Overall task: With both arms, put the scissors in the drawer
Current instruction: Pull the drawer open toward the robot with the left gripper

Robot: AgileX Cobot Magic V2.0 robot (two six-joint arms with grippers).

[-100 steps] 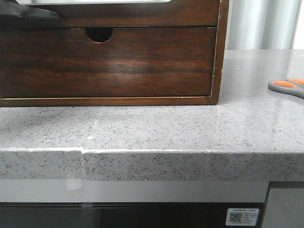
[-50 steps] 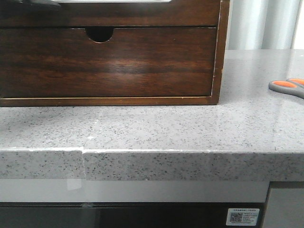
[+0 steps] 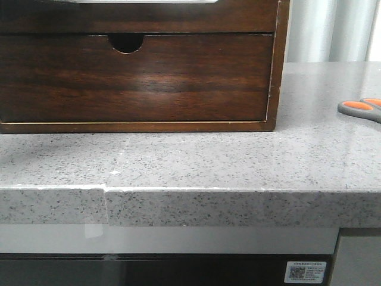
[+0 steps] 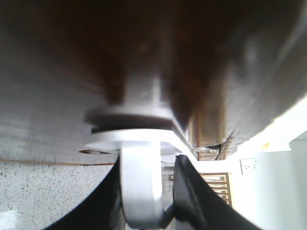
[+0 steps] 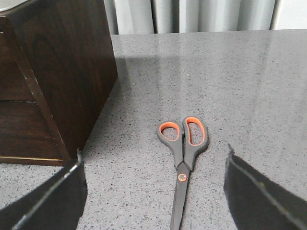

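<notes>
Change since earlier: left gripper part, dark at 11 o'clock of the front view a second ago, has left that view; cabinet (image 3: 137, 77) has shifted very slightly toward 3 o'clock; scissors (image 3: 361, 108) unmoved.
Scissors position: flat on the grey speckled surface (image 3: 196, 161), well apart from the cabinet, at 3 o'clock of it in the front view; only the handles show there.
Scissors long axis: in the right wrist view the scissors (image 5: 182, 158) lie handles away from the camera, blade tips toward it, the axis running roughly between the fingers and tilted a little.
Right gripper (image 5: 153, 191): fingers wide apart, one to each side of the scissors, not touching them; holding nothing.
Left gripper (image 4: 146, 191): fingers closed around a white knob or handle piece (image 4: 136, 143) against dark wood; contact looks firm, though the picture is blurred.
Drawer (image 3: 143, 15): upper drawer, its white handle barely seen at 12 o'clock of the front view; how far it is open cannot be told. Notched lower drawer front (image 3: 134, 77) is shut.
Nearer arm: right, by a wide margin.
Judged next move: left arm pulls the upper drawer open.
</notes>
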